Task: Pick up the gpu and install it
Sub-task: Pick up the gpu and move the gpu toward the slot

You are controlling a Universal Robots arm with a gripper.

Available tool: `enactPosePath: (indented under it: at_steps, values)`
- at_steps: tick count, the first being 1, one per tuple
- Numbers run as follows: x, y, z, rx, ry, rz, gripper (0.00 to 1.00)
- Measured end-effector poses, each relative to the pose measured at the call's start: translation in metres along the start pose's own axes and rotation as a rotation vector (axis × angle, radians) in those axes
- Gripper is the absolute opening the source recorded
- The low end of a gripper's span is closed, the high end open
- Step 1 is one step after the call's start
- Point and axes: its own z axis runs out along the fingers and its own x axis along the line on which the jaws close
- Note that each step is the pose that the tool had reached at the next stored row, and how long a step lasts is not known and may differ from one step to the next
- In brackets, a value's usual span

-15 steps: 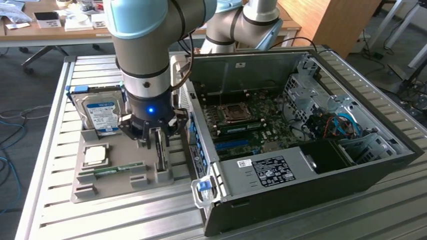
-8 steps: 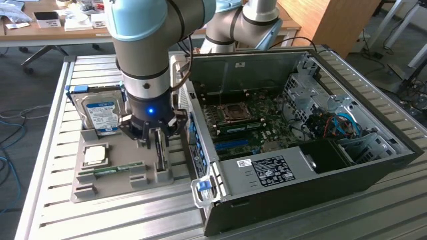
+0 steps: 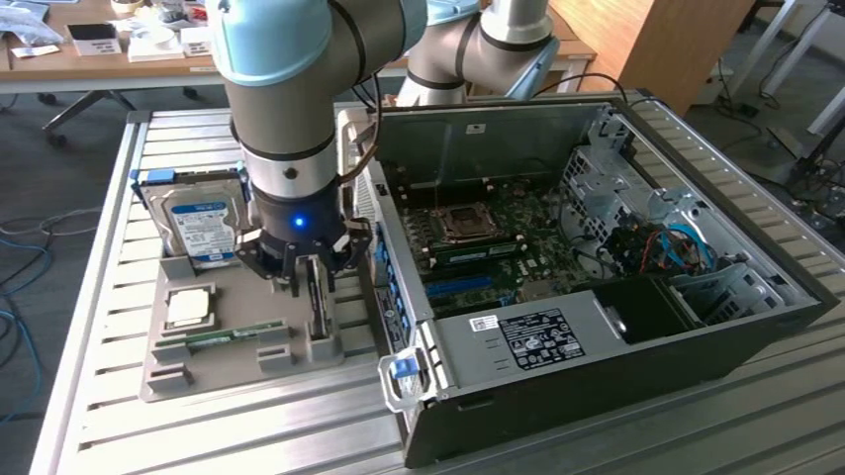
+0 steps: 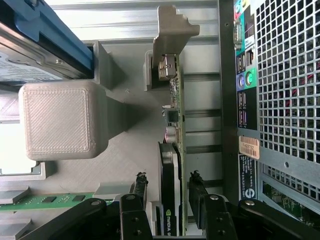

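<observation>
The gpu (image 3: 319, 309) stands on its long edge in a slot of the grey holder tray (image 3: 212, 374), beside the open computer case (image 3: 687, 327). In the wrist view the gpu (image 4: 170, 150) is a thin black card with a green board edge and a pale metal bracket (image 4: 167, 30) at its far end. My gripper (image 3: 307, 269) hangs straight over the card. The gripper (image 4: 167, 192) is open, with one finger on each side of the card and a small gap between each fingertip (image 4: 139, 190) and the card's faces.
The tray also holds an upright silver hard drive with a blue label (image 3: 198, 223), a square processor (image 3: 189, 307) and a green memory stick (image 3: 225, 334). The case's motherboard (image 3: 489, 242) lies exposed. Its rear panel (image 4: 280, 100) runs close beside the card.
</observation>
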Motion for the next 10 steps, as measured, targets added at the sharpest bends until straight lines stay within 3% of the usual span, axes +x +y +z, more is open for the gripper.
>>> enactPosePath:
  at_steps: [10]
  values:
    - [-0.0016,0.0006,0.0001,0.0000,0.0004,0.000,0.47]
